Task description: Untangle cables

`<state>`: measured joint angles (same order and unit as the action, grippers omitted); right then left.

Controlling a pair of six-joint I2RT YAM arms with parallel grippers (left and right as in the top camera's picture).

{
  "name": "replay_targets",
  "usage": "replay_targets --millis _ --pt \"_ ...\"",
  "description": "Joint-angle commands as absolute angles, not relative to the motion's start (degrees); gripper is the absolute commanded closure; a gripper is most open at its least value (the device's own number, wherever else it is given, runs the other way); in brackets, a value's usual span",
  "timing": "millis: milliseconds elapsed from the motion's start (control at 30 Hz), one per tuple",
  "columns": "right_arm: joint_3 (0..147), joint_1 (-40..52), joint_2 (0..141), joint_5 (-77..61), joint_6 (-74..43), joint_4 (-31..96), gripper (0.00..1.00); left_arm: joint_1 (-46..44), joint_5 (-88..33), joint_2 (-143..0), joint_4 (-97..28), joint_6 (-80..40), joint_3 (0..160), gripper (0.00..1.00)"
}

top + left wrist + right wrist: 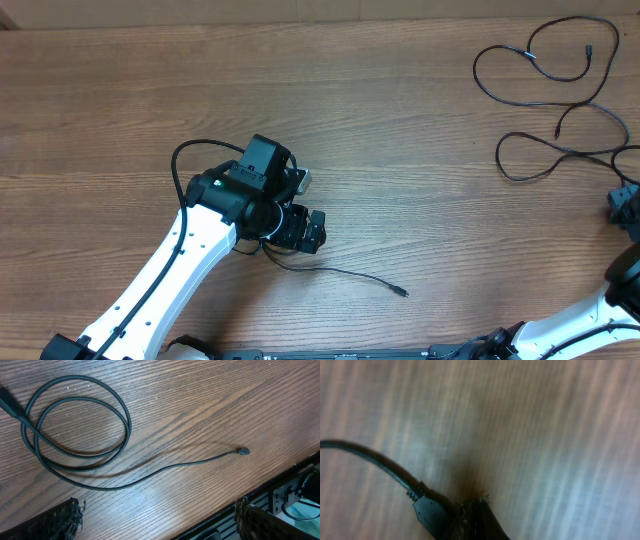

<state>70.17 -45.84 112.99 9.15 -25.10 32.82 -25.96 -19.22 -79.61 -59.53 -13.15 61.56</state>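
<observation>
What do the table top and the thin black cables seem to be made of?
Table top: wood or wood-look laminate, faint sheen; grain lines show. Cables: likely rubber or plastic jacket, matte black; they bend in smooth loops.

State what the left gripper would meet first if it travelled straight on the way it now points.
Probably the loose tail of the cable, lying on the table ahead of the open left gripper; failing that, bare wood beside it. Depth is hard to judge.
</observation>
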Motion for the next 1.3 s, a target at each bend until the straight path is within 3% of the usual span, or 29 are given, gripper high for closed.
replay_targets --millis 0,500,600,933,1033,1100,1267 --pt "70.8 -45.6 115.2 -0.8 -25.3 31.5 0.96 -26.3 -19.0 -78.6 -59.4 -13.3 62.7 0.01" --pt "72.0 -45.6 115.1 -10.0 -20.5 28.9 0.96 -26.3 -19.0 -78.6 -59.4 -13.3 62.7 0.0" --pt "75.4 -45.8 114.9 -9.9 -20.5 32.1 0.96 -26.3 -19.0 -78.6 -59.4 -13.3 62.7 0.01" --pt "96.2 -45.7 111.9 -9.6 -20.6 50.9 0.8 -26.3 -19.0 -78.6 -59.4 -13.3 62.7 0.0" --pt "96.9 -44.4 111.7 -9.8 -21.0 54.5 0.83 -26.3 -19.0 -78.6 -59.4 -13.3 62.7 0.0" --pt "96.1 -43.0 111.9 -9.5 -20.9 56.7 0.95 -26.3 -19.0 -78.6 -59.4 -13.3 62.7 0.0" --pt "90.7 -38.3 112.0 -9.0 -21.0 58.0 0.96 -26.3 -19.0 -78.6 -59.4 -13.3 62.7 0.0"
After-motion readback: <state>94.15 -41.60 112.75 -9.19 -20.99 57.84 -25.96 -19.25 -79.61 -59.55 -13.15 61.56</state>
